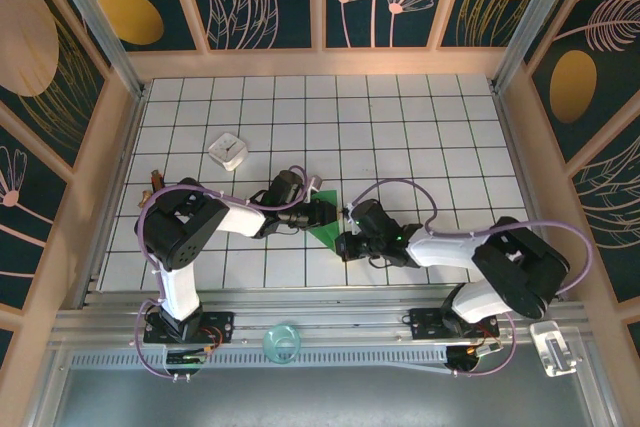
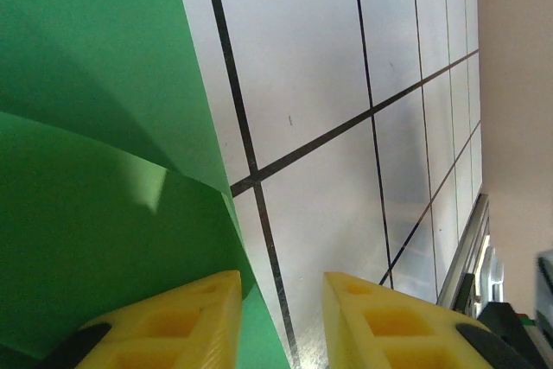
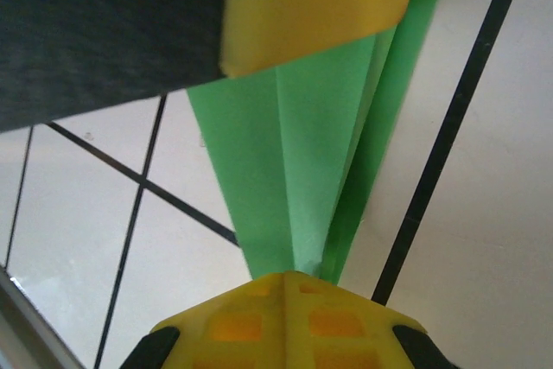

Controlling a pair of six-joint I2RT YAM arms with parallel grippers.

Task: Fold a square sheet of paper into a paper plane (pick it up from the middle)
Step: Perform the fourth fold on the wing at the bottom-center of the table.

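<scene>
The bright-green square sheet of paper point(image 1: 325, 231) is folded into a narrow pointed paper plane shape with lengthwise creases and sits between my two grippers near the table's middle front. In the right wrist view the green paper point(image 3: 294, 170) tapers down into my right gripper point(image 3: 298, 278), whose yellow fingers are shut on its narrow end. My left gripper point(image 1: 322, 213) is at the paper's far end. Seen from the left wrist, a broad curved green flap point(image 2: 95, 170) rises at the left. My left gripper point(image 2: 281, 300) is open, its left finger point(image 2: 186, 321) against the paper's edge, with bare tile in the gap.
A small white square clock point(image 1: 228, 151) lies on the tiled table point(image 1: 420, 127) at the back left. A clear round object point(image 1: 282, 340) rests on the front rail between the arm bases, and a clear piece point(image 1: 553, 347) sits at the front right. Wooden walls surround the table.
</scene>
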